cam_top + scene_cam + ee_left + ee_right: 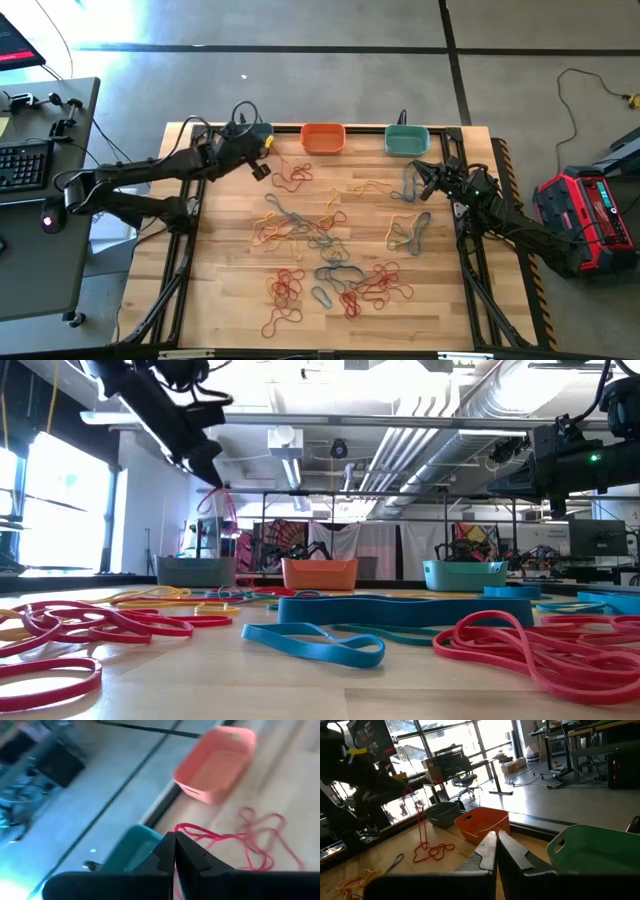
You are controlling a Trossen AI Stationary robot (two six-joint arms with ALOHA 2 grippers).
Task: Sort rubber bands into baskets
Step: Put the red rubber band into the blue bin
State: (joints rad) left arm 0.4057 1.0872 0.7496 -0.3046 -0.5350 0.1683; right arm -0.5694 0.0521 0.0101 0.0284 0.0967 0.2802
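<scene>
fingers of the left gripper (261,170) are clenched on a red rubber band (218,510), lifted beside the grey-blue basket (196,570), likely for dropping; right gripper (420,180) is clenched, empty, near the teal basket (407,140).

Rubber bands (320,250) cover mid-table (tangled), baskets (323,138) line far edge

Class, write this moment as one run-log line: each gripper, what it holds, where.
left gripper: shut on red rubber band, lifted near grey-blue basket | right gripper: shut, empty, by teal-green basket | orange basket: untouched
</scene>
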